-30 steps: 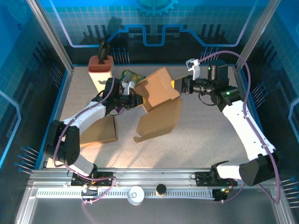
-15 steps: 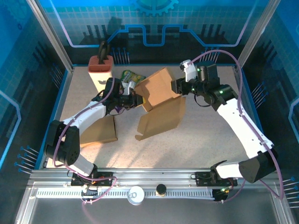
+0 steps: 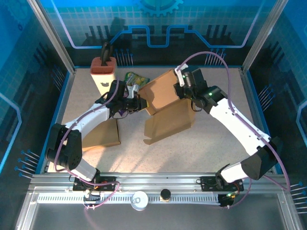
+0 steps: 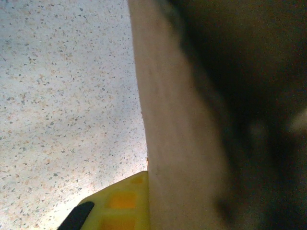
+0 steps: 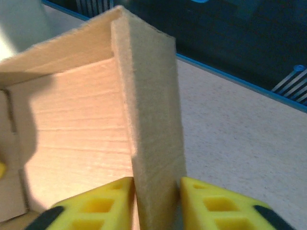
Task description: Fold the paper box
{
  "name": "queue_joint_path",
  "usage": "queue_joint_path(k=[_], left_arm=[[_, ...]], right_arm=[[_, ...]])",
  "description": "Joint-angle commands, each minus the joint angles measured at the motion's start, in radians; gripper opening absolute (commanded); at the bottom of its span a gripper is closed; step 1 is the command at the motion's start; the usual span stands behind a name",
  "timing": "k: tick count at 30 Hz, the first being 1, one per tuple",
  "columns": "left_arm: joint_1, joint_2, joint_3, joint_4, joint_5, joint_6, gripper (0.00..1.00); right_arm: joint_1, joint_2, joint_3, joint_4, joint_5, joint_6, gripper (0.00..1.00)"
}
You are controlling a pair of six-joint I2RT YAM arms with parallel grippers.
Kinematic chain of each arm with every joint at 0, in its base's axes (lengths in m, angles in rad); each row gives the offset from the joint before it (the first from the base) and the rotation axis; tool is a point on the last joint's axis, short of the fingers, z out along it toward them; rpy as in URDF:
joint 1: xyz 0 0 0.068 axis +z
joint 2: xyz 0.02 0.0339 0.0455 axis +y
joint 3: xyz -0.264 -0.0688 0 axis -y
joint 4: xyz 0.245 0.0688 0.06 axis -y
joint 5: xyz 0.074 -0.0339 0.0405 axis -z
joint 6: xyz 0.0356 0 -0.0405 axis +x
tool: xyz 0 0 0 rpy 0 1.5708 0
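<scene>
Speckled beige surface (image 3: 216, 139), blue-panelled cell behind. Reference: red-topped holder (image 3: 103, 72) at back left. Brown paper box (image 3: 163, 91) just right of holder, held up between both claws, long lower flap (image 3: 168, 122) trailing down toward the near edge.

On the box side nearest holder, left claw (image 3: 139, 103): closed tight, card edge against its yellow finger (image 4: 120, 211), so judged gripping that panel. On the box side far from holder, right claw (image 3: 178, 90): yellow fingers (image 5: 211, 203) pinching a raised wall edge from both sides.

Progress, judged: early to middle. Some walls creased up and meeting at a corner; lower flap unfolded, no closed box shape yet. Left to do: fold remaining panels in, tuck flaps.

Material: corrugated card, matte, raw fluted edge, stiff, sharp creases.

Also a flat card sheet (image 3: 103, 134) in front of holder, green packet (image 3: 135, 77) just right of holder.
</scene>
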Motion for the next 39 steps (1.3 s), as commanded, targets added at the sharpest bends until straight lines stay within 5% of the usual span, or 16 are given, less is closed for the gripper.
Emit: queue_joint_path(k=[1,5,9,13,16,23,27,34,39], left_arm=[[-0.018,-0.03,0.043,-0.024,0.001,0.039,0.0],[-0.027,-0.038,0.049,-0.046,-0.028,0.042,0.0],[-0.046,-0.04,0.077,-0.093,-0.076,0.046,0.0],[-0.061,-0.04,0.093,-0.127,-0.111,0.06,0.0],[-0.062,-0.04,0.096,-0.141,-0.119,0.069,0.0],[-0.065,-0.04,0.108,-0.153,-0.125,0.074,0.0],[-0.073,-0.04,0.121,-0.175,-0.147,0.072,0.0],[-0.093,-0.053,0.135,-0.212,-0.221,0.04,0.0],[-0.102,-0.044,0.142,-0.227,-0.245,0.03,0.0]], right_arm=[[0.017,0.012,0.012,-0.007,0.149,0.001,0.19],[0.06,0.011,-0.003,0.006,0.293,-0.008,0.0],[0.092,0.023,-0.002,0.013,0.366,-0.029,0.0],[0.081,0.04,0.024,0.005,0.355,-0.045,0.2],[0.05,0.054,0.064,-0.02,0.305,-0.043,0.23],[0.023,0.108,0.114,-0.085,0.285,-0.037,0.14],[0.033,0.146,0.135,-0.14,0.443,0.006,0.0],[0.07,0.218,0.19,-0.246,0.763,0.099,0.0],[0.087,0.21,0.17,-0.224,0.675,0.094,0.0]])
